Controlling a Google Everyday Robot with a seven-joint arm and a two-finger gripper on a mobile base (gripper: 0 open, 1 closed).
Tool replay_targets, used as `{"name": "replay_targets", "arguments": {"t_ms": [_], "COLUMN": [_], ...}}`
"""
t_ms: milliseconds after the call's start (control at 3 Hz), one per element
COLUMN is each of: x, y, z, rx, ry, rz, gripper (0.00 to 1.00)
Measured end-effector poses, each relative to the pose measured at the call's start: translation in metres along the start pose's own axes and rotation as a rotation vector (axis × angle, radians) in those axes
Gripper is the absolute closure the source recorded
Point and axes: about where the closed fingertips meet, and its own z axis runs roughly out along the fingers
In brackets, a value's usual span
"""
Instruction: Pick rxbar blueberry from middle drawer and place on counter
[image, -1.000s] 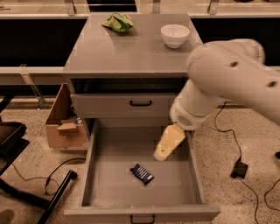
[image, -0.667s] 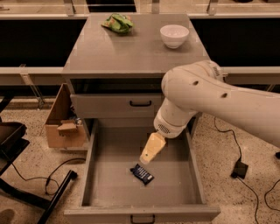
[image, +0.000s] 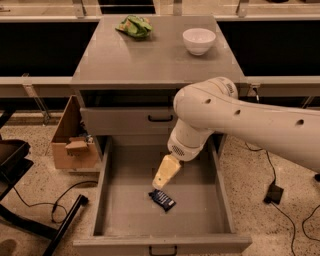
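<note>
On the floor at the far left sits an open cardboard box (image: 75, 145). Beside it stands a grey drawer cabinet; a green snack bag (image: 134, 26) lies at the back left of its tabletop (image: 150, 65). Below, the middle drawer (image: 125, 215) is pulled fully open. The cream gripper (image: 158, 183) points down into it, its tip just above the rxbar blueberry (image: 163, 200), which lies flat on the drawer floor; I cannot tell whether the gripper is wide or narrow. A white bowl (image: 199, 40) sits back right on the tabletop, and the bulky white arm (image: 240, 120) reaches in from the right.
</note>
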Motion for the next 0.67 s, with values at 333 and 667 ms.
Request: {"name": "replay_targets", "arguments": {"t_ms": [333,667], "x": [-0.002,0.006], "y": [0.002,0.003], "z": [0.024,0.08], "rx": [-0.045,-0.112], "ry": [0.014,0.007], "rz": [0.005,0.024], "gripper": [0.0,0.0]}}
